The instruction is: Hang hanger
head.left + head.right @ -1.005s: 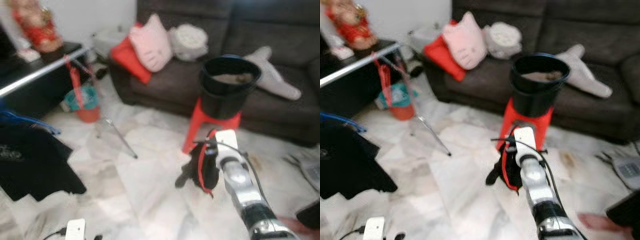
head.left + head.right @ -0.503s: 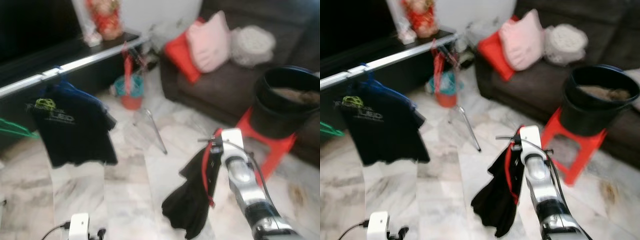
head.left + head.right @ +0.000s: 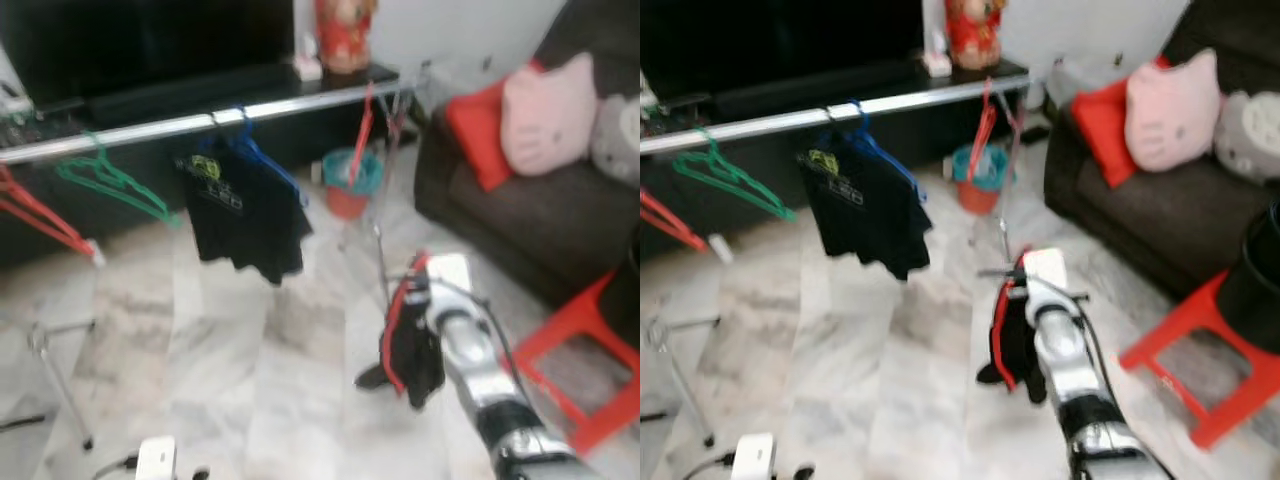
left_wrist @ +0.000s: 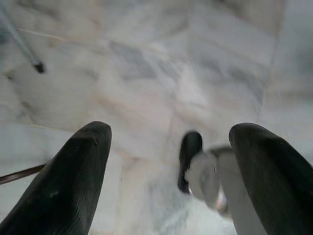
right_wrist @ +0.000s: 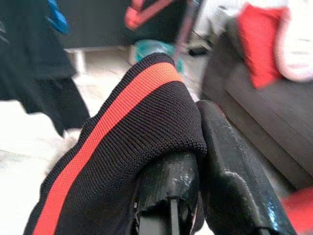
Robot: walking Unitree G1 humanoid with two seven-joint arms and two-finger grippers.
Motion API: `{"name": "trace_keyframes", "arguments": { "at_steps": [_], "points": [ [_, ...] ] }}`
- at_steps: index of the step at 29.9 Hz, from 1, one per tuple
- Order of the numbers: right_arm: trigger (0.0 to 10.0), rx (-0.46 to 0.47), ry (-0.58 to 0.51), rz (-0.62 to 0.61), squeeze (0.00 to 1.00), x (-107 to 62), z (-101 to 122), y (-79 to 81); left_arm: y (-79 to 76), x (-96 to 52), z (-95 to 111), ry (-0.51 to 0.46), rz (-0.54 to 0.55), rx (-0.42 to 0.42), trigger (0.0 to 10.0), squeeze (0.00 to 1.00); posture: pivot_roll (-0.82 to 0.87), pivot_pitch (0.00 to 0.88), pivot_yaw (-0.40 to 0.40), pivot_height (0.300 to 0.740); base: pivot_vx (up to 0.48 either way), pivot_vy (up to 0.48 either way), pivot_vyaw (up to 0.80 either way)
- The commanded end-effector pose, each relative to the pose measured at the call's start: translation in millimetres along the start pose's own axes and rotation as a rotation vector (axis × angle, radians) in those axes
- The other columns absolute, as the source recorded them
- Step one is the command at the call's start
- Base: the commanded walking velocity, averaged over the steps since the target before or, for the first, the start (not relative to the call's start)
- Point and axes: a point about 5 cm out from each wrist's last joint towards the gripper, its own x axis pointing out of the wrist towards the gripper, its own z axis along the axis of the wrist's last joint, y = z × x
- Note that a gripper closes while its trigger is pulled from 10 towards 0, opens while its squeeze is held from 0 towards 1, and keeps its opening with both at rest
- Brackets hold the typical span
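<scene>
Both eye views are evenly lit by soft indoor light and show motion blur across the whole frame. The marble floor (image 3: 240, 380) reflects pale glare. The left wrist view is bright but smeared. In the right wrist view, the knitted fabric (image 5: 122, 147) is sharp and the background is defocused.

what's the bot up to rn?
It's carrying a black garment with a red stripe in its right claw, arm held out in front, facing a silver clothes rail. The rail holds a dark T-shirt on a black hanger, an empty blue hanger, an empty green hanger and a red hanger. The garment isn't on the rail yet. The left claw hangs open over the marble floor.
</scene>
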Motion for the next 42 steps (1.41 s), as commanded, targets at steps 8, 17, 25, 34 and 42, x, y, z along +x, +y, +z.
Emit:
{"name": "trace_keyframes", "arguments": {
  "at_steps": [8,17,25,34,42],
  "points": [
    [10.0,0.003,0.007,-0.018,0.0,-0.6,-4,-6.3,0.0,-2.8,-10,0.04,0.008,-0.006,10.0,0.0,0.03,0.0,-0.024,0.74,0.0,0.0,0.8],
    [10.0,0.015,0.013,0.007,0.0,-1.1,-6,-1.3,-1.1,-2.0,-8,0.039,0.004,0.004,10.0,0.0,0.04,0.0,-0.024,0.74,0.0,0.0,0.79],
    [10.0,0.031,0.006,0.024,0.0,-2.8,-7,1.7,-2.1,-2.7,-10,0.043,0.004,0.004,10.0,0.0,0.07,0.0,-0.037,0.74,0.0,0.0,0.0],
    [10.0,0.023,-0.006,0.041,0.0,-1.5,-3,5.8,-1.9,-2.2,-9,0.04,0.008,0.005,10.0,0.0,0.08,0.0,-0.045,0.74,0.0,0.0,0.0],
    [10.0,0.026,-0.02,0.028,0.0,-2.6,-3,3.5,-0.4,-3.3,-11,0.045,0.013,0.003,10.0,0.0,0.08,0.0,-0.047,0.74,0.0,0.0,0.58]
  ]
}}
